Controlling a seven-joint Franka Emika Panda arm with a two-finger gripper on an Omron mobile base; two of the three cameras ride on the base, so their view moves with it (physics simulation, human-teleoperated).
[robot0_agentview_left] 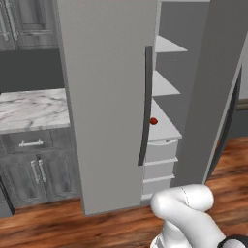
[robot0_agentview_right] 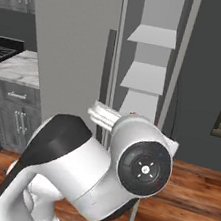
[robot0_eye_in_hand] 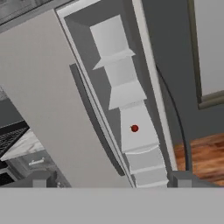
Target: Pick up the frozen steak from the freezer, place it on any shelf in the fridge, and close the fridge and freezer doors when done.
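Steak point(robot0_eye_in_hand: 134, 128), as we read it, is the small red thing on the lowest shelf point(robot0_agentview_left: 164, 127) inside the open compartment, above the drawers point(robot0_agentview_left: 160, 164). Long dark handle point(robot0_agentview_left: 144, 106) on the door beside it. Gripper point(robot0_eye_in_hand: 111, 179) jaws apart, holding nothing, well back from the shelves.

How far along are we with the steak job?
Early. Nothing is moved: the small red item, possibly the steak, lies on a shelf behind the open right door. The gripper is open and empty, well back. Grasping, transfer and door closing remain.
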